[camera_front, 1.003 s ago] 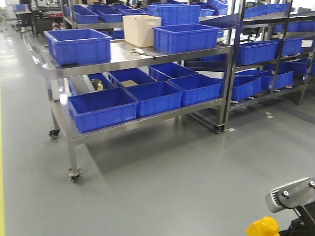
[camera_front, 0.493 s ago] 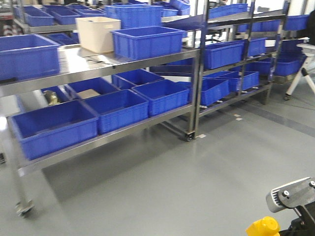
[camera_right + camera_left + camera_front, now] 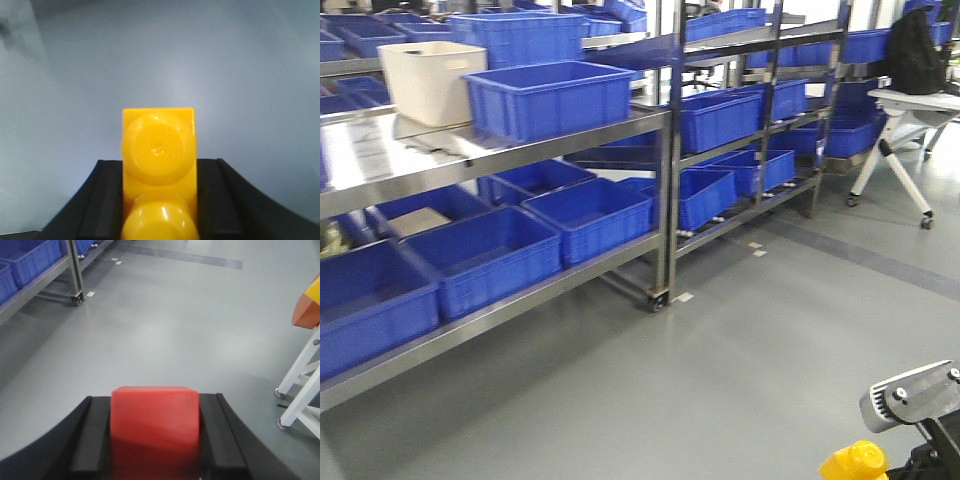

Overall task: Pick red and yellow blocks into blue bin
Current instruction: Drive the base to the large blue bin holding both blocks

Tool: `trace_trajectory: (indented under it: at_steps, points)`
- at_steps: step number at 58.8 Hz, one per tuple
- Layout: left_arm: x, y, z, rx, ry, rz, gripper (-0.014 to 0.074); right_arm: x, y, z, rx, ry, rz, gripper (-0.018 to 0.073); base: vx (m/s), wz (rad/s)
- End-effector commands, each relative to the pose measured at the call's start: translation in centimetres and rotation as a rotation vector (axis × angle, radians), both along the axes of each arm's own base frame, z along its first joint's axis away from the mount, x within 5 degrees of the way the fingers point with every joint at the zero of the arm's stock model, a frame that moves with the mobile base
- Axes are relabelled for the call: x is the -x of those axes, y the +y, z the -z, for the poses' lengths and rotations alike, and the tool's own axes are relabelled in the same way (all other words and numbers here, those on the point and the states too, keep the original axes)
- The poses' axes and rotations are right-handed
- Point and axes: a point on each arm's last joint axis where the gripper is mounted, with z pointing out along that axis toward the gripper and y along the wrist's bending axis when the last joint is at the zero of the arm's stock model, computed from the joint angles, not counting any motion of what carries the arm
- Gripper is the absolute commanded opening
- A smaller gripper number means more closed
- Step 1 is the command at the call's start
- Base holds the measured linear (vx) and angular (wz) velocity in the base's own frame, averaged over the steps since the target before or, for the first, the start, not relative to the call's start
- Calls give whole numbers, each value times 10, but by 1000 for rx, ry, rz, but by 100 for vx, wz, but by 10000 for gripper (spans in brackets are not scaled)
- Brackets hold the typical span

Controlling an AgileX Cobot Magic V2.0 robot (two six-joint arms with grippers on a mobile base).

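- Front view: bin (image 3: 550,100) sits on the top shelf (image 3: 380,165) of the steel rack, just beside a beige tub (image 3: 425,78), with a ribbed crate (image 3: 515,35) behind it. It lies ahead and to the left, raised, well apart from the robot across open floor (image 3: 720,380). Its long side runs along the shelf edge. Brick (image 3: 855,462) shows only as a yellow tip at the lower right corner.
- Left wrist view: left end effector (image 3: 155,437) is clamped on the red cube (image 3: 155,412), one finger flat against each side face. Beyond it lie bare floor and a rack leg (image 3: 75,270) at upper left. No bin interior is in view.
- Right wrist view: right end effector (image 3: 158,200) is closed on the brick, studs up toward the camera, its long axis in line with the fingers. Only floor shows behind it.
- Judgement: both blocks are in hand and neither is over the bin. The left arm sits on the bin's side, so it is likely the nearer.
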Motion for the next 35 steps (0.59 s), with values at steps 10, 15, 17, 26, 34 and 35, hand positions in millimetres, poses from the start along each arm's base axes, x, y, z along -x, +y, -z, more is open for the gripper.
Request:
trace_trajectory:
  at_steps: [10, 15, 17, 26, 34, 35]
  points:
    - [-3, 0, -15, 58, -83, -18, 234, -4, 1, -16, -22, -105, -5, 231, 47, -27]
    - [-3, 0, -15, 58, -83, -18, 234, -4, 1, -16, -22, -105, -5, 231, 47, -30]
    - [-3, 0, -15, 58, -84, -18, 234, -4, 1, -16, -22, -105, -5, 231, 47, -32]
    - [-3, 0, -15, 58, -84, -18, 234, -4, 1, -16, -22, -105, -5, 231, 46, -33]
    - [-3, 0, -15, 58, -84, -18, 234, -4, 1, -16, -23, -106, -5, 231, 46, -33]
    - [-3, 0, -15, 58, -84, -18, 234, -4, 1, -16, -23, -106, -5, 231, 46, -32]
